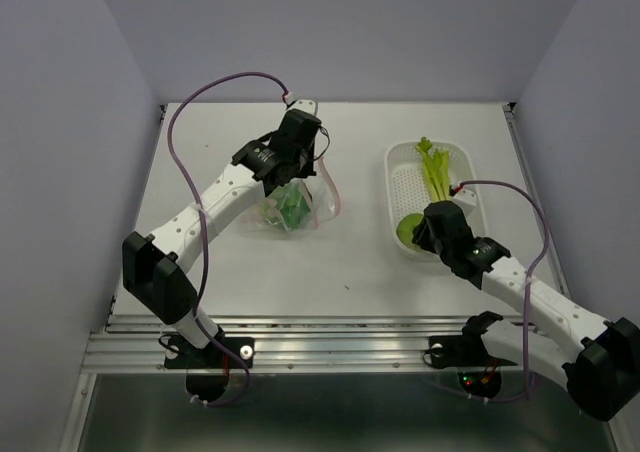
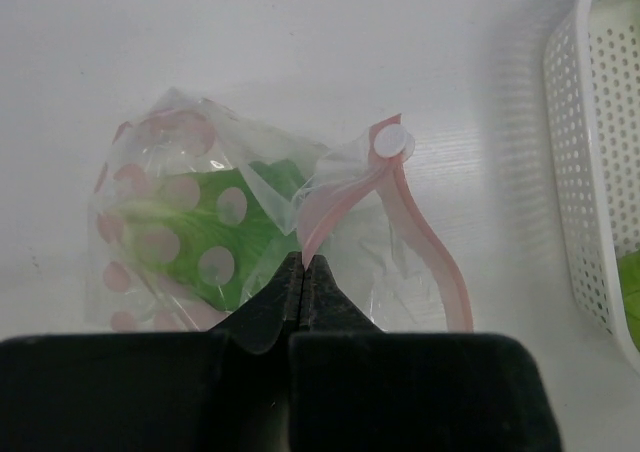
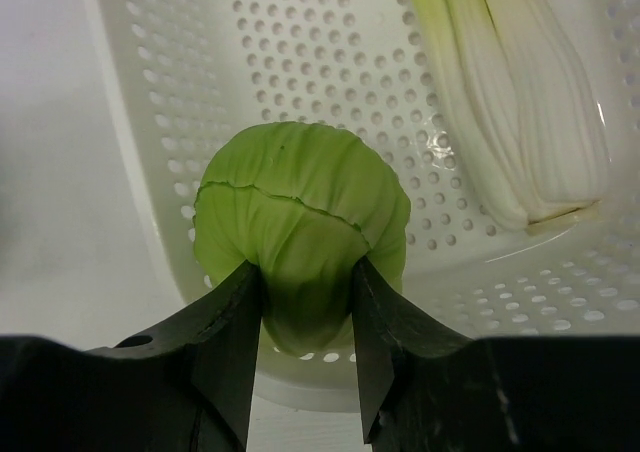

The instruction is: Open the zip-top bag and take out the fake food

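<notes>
Your white basket (image 1: 392, 187) held the pale stalk (image 1: 434, 169) & the cabbage head (image 3: 300, 212), w/ the right gripper (image 3: 307, 272) clamped on that head. The zip-top bag (image 2: 170, 142) hung crumpled over the tabletop (image 1: 300, 272) w/ a leafy green piece (image 2: 185, 262) inside. Your left gripper (image 2: 303, 264) was pinched on its plastic by the pink zip strip (image 2: 425, 242).

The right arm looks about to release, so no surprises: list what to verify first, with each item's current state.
1. The right gripper clamped on the round light-green plastic cabbage head: ok.
2. Cabbage over the white perforated plastic basket: ok.
3. Cabbage resting on the basket floor: cannot tell.
4. The long pale green-white stalk clear of the drop spot: ok, lying beside.
5. The left gripper shut on the clear crinkly zip-top bag: ok.
6. Bag emptied: not ok, a leafy green piece is inside.
</notes>
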Action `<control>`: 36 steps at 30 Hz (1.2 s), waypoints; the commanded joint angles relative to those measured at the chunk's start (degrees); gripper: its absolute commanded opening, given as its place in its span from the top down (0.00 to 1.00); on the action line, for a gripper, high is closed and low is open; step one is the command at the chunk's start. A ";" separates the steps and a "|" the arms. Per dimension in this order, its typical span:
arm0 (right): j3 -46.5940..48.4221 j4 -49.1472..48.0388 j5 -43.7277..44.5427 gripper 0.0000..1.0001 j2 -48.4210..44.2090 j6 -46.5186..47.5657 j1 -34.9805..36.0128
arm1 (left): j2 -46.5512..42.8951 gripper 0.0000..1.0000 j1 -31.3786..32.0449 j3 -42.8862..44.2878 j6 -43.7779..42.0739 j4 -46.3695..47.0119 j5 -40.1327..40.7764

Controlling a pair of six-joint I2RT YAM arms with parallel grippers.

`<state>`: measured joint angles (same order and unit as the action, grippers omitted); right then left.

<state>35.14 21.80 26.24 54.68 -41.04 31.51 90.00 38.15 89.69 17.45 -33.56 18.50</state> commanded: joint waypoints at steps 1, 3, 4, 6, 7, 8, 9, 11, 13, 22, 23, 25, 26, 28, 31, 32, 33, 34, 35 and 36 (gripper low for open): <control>-0.24 2.72 0.30 0.89 0.78 -1.33 -1.27 | -1.75 1.00 0.08 -1.09 1.00 4.20 -2.24; -0.33 2.98 -0.31 0.86 1.22 -1.59 -1.79 | -2.45 1.00 0.08 -1.97 1.18 4.73 -2.59; -0.33 3.16 -0.40 0.85 1.40 -1.68 -1.80 | -2.80 1.00 0.08 -2.24 1.27 4.91 -2.68; -0.16 4.12 -0.31 0.74 1.75 -2.46 -1.80 | -3.51 1.00 0.08 -2.94 1.44 5.08 -3.03; -0.07 4.47 -0.05 0.67 1.58 -2.64 -1.80 | -3.69 1.00 0.08 -3.03 1.44 5.17 -3.21; 0.19 5.52 0.47 0.51 1.49 -3.08 -1.80 | -3.95 1.00 0.08 -3.29 1.70 5.17 -3.38; 0.98 6.14 1.09 0.41 1.05 -3.17 -1.80 | -4.04 1.00 0.17 -3.38 1.79 5.17 -3.47; 2.04 7.72 1.62 0.12 0.09 -3.17 -1.80 | -4.39 1.00 0.17 -3.73 1.97 5.43 -3.82; 3.53 8.26 1.19 0.00 -2.97 -2.47 -1.80 | -4.65 1.00 0.17 -4.00 2.23 5.79 -4.26; 6.61 -13.24 -31.69 0.00 -9.33 8.43 -1.80 | -5.71 1.00 0.26 -5.23 3.02 7.72 -6.81; 6.87 -19.80 -35.52 0.00 -6.02 7.38 -1.80 | -5.80 1.00 0.26 -5.40 3.29 7.81 -6.81; 7.49 -27.39 -44.58 0.00 -1.79 3.71 -1.80 | -6.23 1.00 0.34 -5.93 3.64 8.07 -7.25; 8.54 -33.34 -46.52 0.00 0.58 2.38 -1.80 | -6.32 1.00 0.34 -6.10 3.73 8.25 -7.69; 10.29 -37.69 -51.02 0.00 7.62 -0.95 -1.80 | -6.76 1.00 0.34 -6.54 4.25 8.25 -7.60; 13.90 -41.39 -50.41 0.00 14.74 -3.34 -0.40 | -7.55 1.00 0.34 -7.07 4.69 8.25 -7.60; 14.52 -42.45 -50.24 0.00 16.15 -3.78 0.22 | -7.73 1.00 0.34 -7.25 4.87 8.42 -7.86; 15.31 -44.81 -49.62 0.00 18.34 -4.48 0.74 | -7.82 1.00 0.34 -7.25 4.87 8.51 -7.95; 15.66 -45.87 -49.36 0.00 19.41 -6.14 1.27 | -8.08 1.00 0.34 -7.51 5.05 8.43 -7.96; 16.01 -47.28 -49.27 0.00 20.46 -7.03 1.89 | -8.17 1.00 0.34 -7.51 5.31 8.42 -7.96; 16.28 -47.81 -49.01 0.00 21.25 -7.56 1.89 | -8.26 1.00 0.34 -7.69 5.40 8.34 -8.04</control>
<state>47.57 -14.63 -20.08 74.70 -44.21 31.79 85.14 38.20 82.83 21.87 -27.51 10.90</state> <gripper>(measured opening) 0.998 0.033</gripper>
